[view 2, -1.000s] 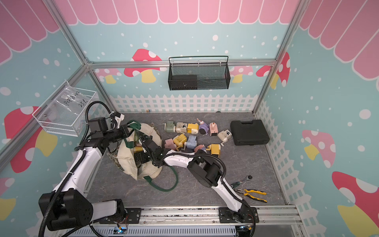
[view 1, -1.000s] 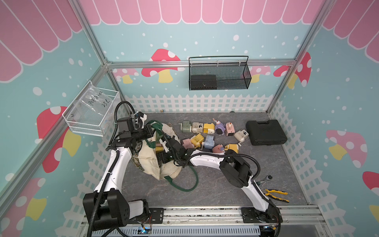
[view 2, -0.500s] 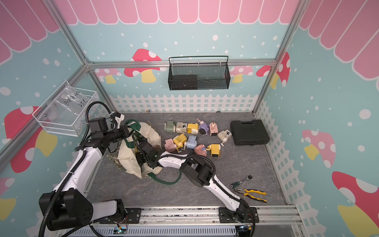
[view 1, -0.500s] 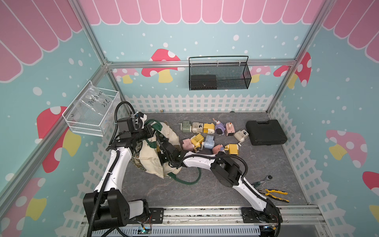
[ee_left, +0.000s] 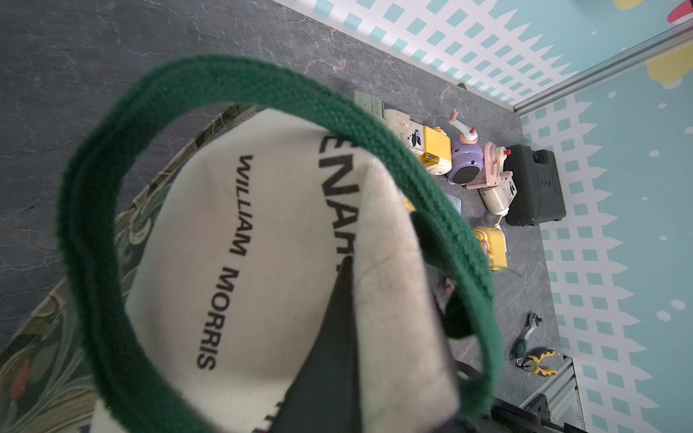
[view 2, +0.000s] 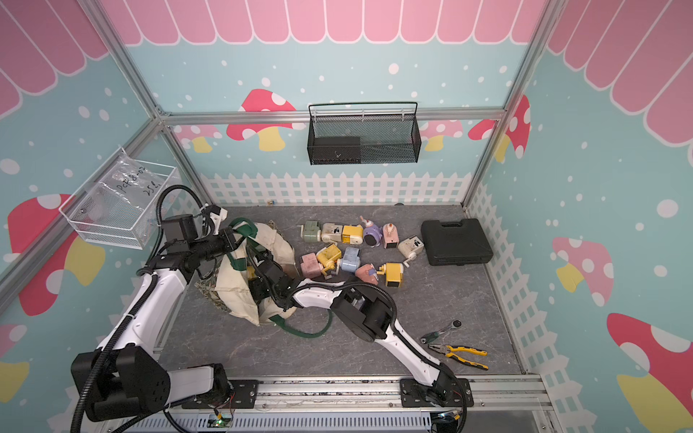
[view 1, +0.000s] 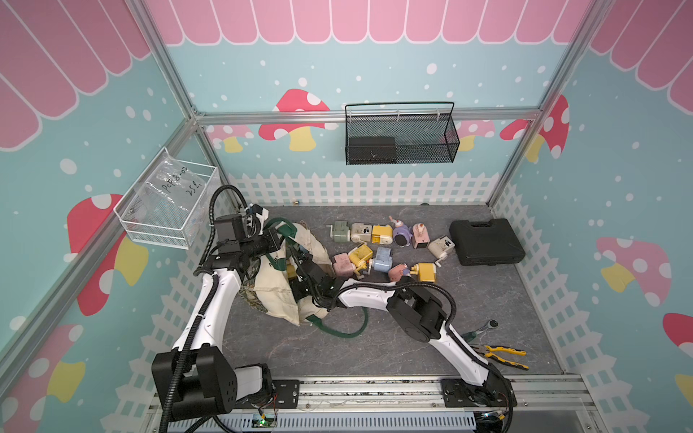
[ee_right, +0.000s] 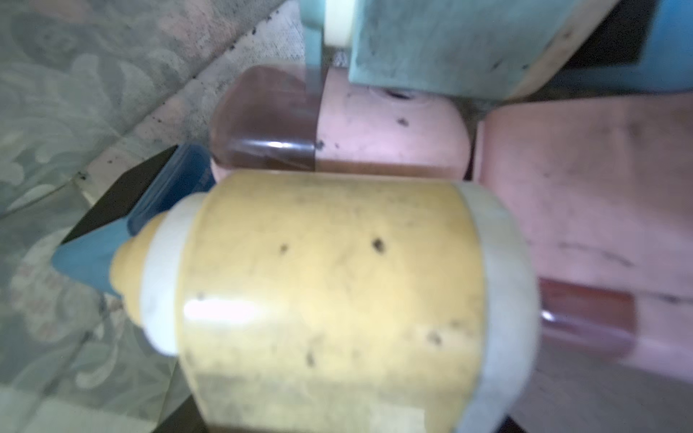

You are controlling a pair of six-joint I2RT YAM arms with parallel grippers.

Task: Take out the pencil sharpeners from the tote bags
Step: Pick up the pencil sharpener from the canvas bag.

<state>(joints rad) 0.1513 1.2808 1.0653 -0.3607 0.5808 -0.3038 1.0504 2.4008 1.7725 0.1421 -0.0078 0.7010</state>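
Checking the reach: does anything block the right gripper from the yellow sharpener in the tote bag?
Nothing visible does. The right gripper is inside the tote bag, and its wrist view shows the yellow sharpener directly ahead, uncovered.

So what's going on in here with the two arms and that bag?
A two-armed robot is emptying pencil sharpeners out of a cream tote bag. The left gripper is clamped on the bag's rim, holding it up, while the right gripper reaches inside, close to a yellow sharpener. About a dozen sharpeners lie out on the table.
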